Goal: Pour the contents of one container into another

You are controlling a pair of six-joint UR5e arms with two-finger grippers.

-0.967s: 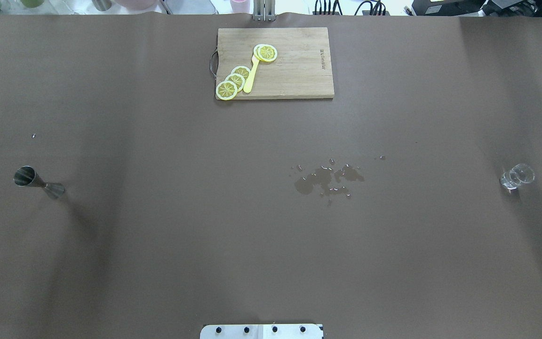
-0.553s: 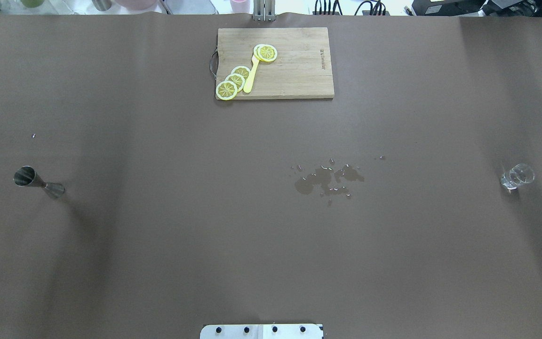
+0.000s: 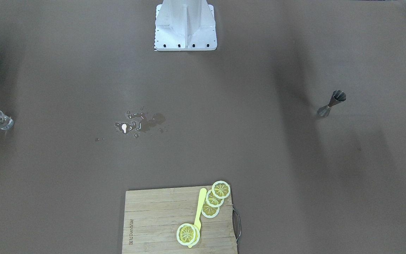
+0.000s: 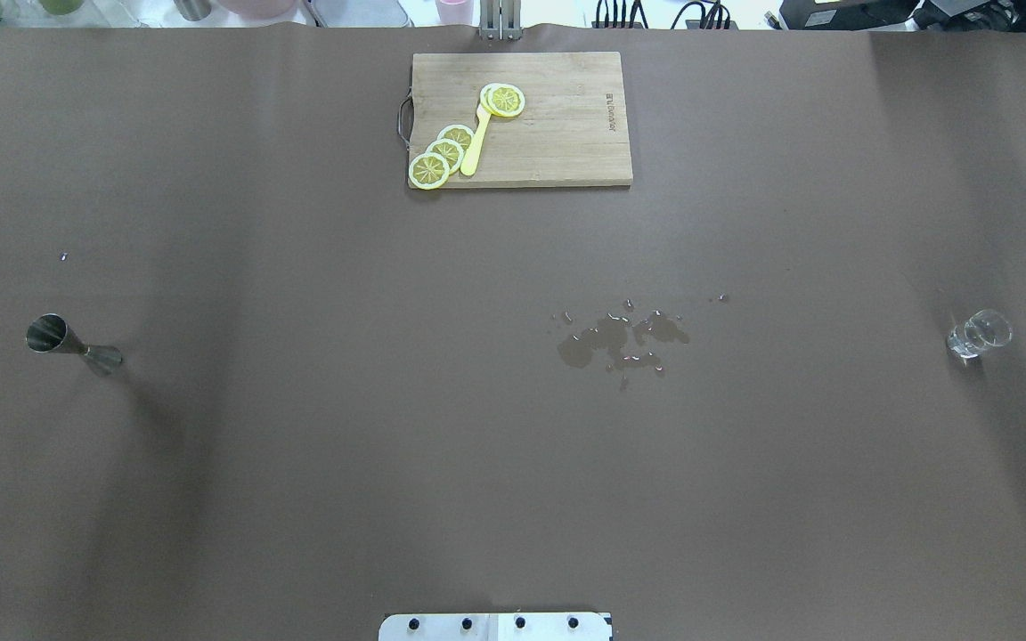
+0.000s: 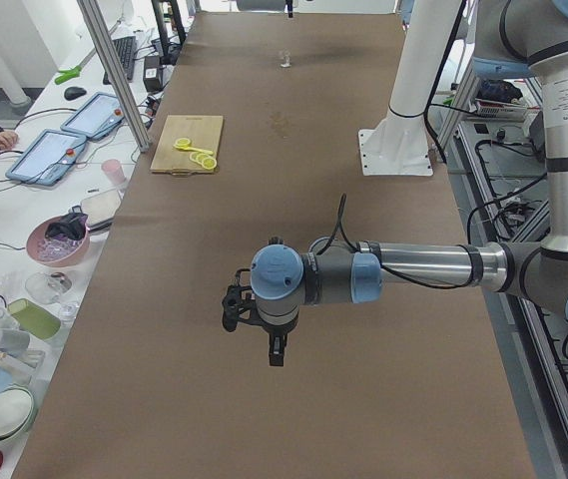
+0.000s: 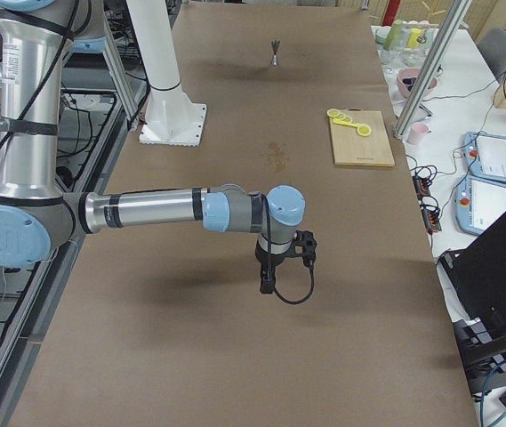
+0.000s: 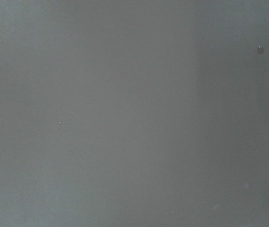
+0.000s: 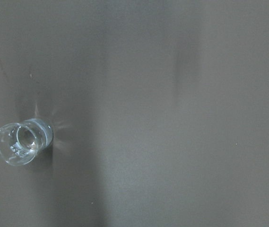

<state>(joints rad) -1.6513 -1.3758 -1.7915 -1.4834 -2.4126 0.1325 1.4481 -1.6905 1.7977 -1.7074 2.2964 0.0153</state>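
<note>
Table (image 4: 344, 463) brown; wet patch (image 4: 577, 352) between jigger (image 4: 74, 345), cup (image 4: 979, 334); bench (image 5: 4, 215) cluttered.

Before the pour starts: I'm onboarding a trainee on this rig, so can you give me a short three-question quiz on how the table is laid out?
1. True or false: the glass cup and the steel jigger stand touching each other.
2. What lies on the table between them? A) a wet spill B) a folded towel C) a plate
3. Fill in: the lemon slices lie on the ____.

Key: 1) False; they stand at opposite ends of the table. 2) A. 3) Cutting board.
</note>
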